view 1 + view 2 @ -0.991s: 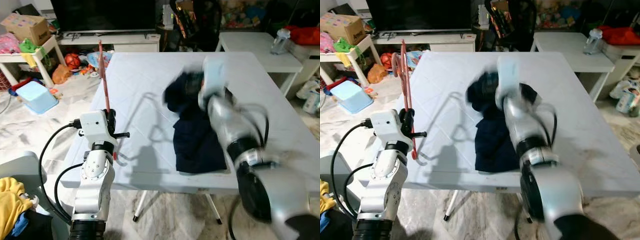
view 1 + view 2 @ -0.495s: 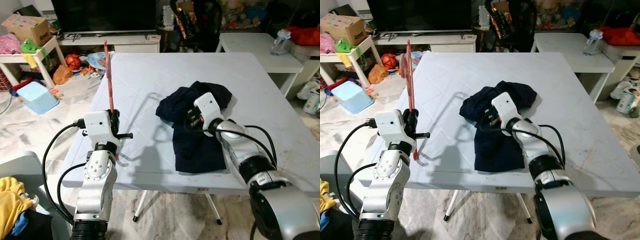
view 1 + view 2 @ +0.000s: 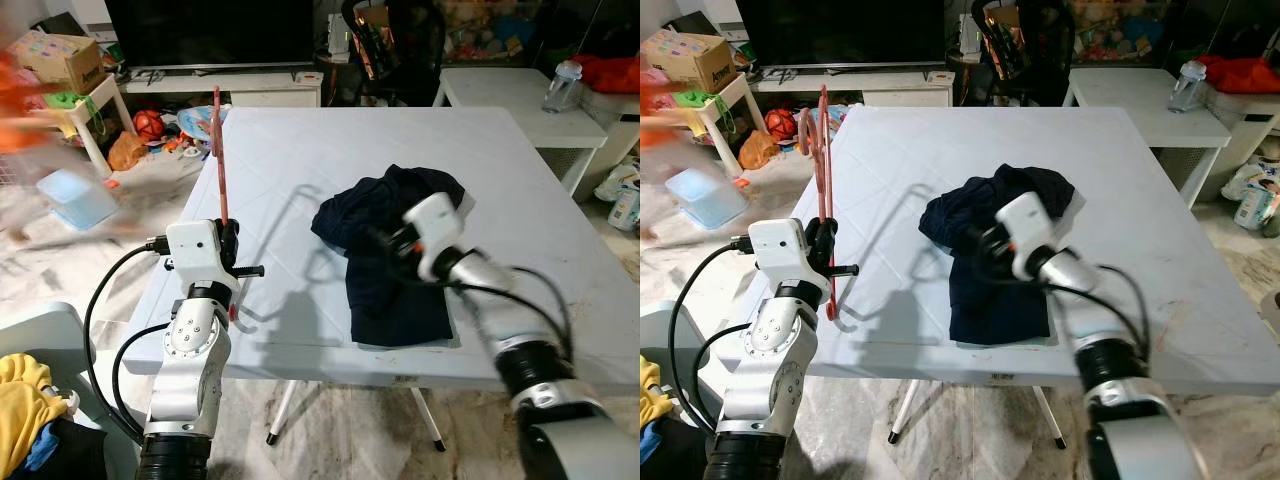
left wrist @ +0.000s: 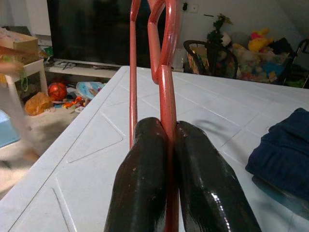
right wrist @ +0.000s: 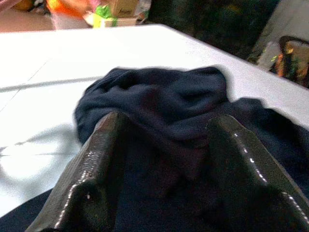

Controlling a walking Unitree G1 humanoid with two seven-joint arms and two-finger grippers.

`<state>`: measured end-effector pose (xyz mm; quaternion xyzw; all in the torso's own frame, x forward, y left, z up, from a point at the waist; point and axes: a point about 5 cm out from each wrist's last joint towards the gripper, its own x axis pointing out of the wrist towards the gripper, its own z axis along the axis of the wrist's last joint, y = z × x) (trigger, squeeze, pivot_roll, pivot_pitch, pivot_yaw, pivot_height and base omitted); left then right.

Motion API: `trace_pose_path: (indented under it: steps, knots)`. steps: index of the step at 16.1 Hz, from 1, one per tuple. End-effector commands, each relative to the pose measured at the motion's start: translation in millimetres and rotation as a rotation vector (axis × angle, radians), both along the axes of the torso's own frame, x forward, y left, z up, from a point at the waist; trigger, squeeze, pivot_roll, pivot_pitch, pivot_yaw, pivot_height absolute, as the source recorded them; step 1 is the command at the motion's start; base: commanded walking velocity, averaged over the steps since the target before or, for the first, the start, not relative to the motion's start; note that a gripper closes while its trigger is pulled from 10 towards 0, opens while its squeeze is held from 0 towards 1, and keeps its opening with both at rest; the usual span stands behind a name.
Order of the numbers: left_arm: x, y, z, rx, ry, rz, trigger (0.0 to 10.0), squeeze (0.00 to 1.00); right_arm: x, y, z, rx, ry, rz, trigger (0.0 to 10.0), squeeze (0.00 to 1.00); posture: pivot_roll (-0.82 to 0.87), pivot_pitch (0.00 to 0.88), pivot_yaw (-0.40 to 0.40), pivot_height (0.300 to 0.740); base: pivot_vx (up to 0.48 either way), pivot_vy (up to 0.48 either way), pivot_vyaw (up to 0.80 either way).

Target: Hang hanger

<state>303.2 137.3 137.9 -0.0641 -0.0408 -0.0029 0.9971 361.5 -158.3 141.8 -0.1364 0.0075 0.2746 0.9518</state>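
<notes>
Since half a second ago my right arm is lowering over the dark garment [image 3: 992, 255], blurred as it moves, while the left arm is staying where it was. I'm keeping the right gripper [image 5: 161, 159] spread wide, its two black fingers [image 5: 96, 159] straddling the crumpled navy cloth just ahead of them without pinching it. On the other side, the left gripper [image 4: 169, 164] is clamping the red hanger [image 4: 161, 58] by its lower edge, fingers tight against the thin rod, and the hanger is standing upright at the left edge of the white table [image 3: 300, 150], one end uppermost.

I'm judging the hanger light and stiff, its smooth rod likely to swivel in a two-finger pinch, so the low, firm hold is suiting it. The garment is looking soft and limp; it will sag and bunch. I'm thinking the collar or a shoulder fold is the place to grip, not the loose middle.
</notes>
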Motion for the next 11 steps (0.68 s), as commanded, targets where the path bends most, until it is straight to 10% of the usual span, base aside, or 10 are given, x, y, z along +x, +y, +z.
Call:
trace_pose_path:
  steps: [1, 7, 11]
  knots:
    - [-1.2, -0.7, -9, 0.001, 0.044, -0.009, 10.0, 0.00, -3.6, -8.4, -2, 0.002, 0.031, 0.009, 10.0, 1.00, -0.09, 0.000, 0.024, 0.740, 0.000, 0.000, 0.00]
    - [0.5, 0.8, -9, 0.006, 0.045, -0.014, 10.0, 0.00, -26.8, -29.2, -1, -0.026, 0.196, 0.280, 10.0, 1.00, -0.08, 0.000, 0.027, 0.740, 0.000, 0.000, 0.00]
    - [-0.4, 1.3, -9, 0.007, 0.045, -0.013, 10.0, 0.00, -49.6, -7.9, -19, 0.064, 0.351, 0.468, 10.0, 1.00, -0.08, 0.000, 0.026, 0.740, 0.000, 0.000, 0.00]
